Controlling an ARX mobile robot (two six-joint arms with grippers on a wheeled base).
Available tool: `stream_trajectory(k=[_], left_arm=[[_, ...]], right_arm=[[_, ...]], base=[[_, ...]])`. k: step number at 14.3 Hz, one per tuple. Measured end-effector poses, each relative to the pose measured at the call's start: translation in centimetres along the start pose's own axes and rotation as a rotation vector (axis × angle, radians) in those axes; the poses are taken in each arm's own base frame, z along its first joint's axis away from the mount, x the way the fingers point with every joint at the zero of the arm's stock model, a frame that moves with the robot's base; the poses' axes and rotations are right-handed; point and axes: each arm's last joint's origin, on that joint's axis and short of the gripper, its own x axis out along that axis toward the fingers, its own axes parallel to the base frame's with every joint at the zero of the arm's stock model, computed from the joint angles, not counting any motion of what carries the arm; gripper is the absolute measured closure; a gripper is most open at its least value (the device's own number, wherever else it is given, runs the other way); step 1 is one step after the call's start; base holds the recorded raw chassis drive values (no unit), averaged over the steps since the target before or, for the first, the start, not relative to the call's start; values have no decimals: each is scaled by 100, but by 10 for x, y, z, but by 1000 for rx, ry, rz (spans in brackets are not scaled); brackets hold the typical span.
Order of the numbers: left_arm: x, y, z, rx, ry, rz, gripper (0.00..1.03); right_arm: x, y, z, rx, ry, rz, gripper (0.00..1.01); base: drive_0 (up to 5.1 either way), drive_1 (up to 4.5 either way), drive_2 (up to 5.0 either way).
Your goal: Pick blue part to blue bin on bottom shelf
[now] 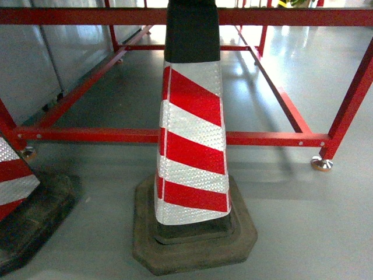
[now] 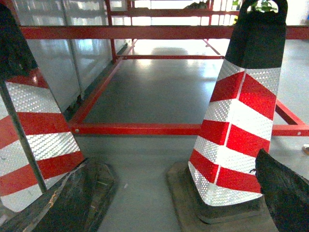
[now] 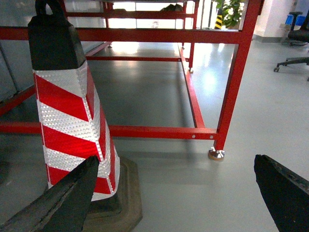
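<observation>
The blue part, the blue bin and the bottom shelf are out of view in all three views. In the left wrist view my left gripper [image 2: 173, 158] is open, with its dark worn fingers [image 2: 58, 203] apart at the lower corners and a striped cone and grey floor seen beyond them. My right gripper [image 3: 176, 158] is also open, its black fingers [image 3: 285, 193] spread wide and nothing between them. Neither gripper shows in the head view.
A red-and-white striped traffic cone [image 1: 192, 146] on a black rubber base stands directly ahead. A second cone [image 1: 14, 181] stands at the left. Behind them runs a low red steel frame [image 1: 268, 139] with levelling feet [image 1: 322, 164]. An office chair [image 3: 295, 34] is far right.
</observation>
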Motion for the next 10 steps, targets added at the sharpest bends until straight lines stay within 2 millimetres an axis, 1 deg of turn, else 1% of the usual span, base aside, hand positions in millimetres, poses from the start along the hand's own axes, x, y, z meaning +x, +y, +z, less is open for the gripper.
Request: stream_trajectory(k=[10], left_arm=[[0,0,0,0,0,0,5]], right_arm=[[0,0,0,0,0,0,3]], base=[[0,0,0]])
